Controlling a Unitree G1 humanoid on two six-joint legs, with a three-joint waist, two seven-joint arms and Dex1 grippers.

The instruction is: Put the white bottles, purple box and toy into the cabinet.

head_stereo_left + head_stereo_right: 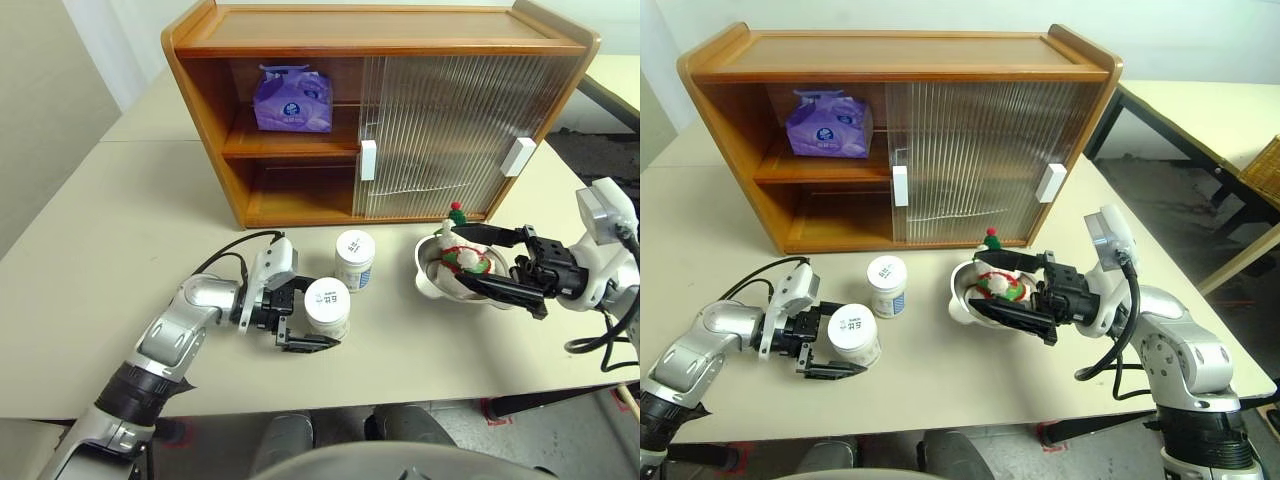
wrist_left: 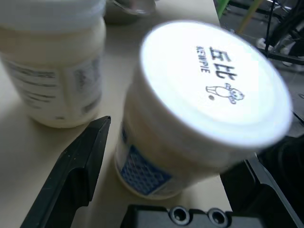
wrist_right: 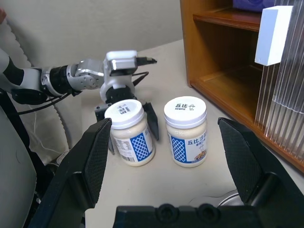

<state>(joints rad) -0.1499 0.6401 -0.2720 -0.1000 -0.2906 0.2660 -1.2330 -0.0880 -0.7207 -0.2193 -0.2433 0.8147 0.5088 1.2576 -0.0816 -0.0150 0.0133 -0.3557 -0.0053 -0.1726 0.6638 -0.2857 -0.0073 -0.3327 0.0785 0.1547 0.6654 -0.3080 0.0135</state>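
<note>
- Two fingers of the left gripper [image 1: 303, 327] stand wide apart, one on each side of the near white bottle [image 1: 327, 306], not yet clamped on it.
- That bottle stands upright; the far white bottle [image 1: 354, 259] stands just beside it, apart.
- The right gripper [image 1: 497, 265], also wide, straddles the toy [image 1: 464, 254] in its dish [image 1: 428, 276].
- The purple box [image 1: 292, 99] sits on the upper shelf of the cabinet [image 1: 370, 45].
- The left half stands open; the lower shelf offers free room, judged reachable by the left arm.

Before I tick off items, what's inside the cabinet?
In the cabinet, the purple box sits on the upper shelf's open left side; the lower shelf there looks bare. The ribbed sliding doors cover the right half, hiding what's behind.
</note>
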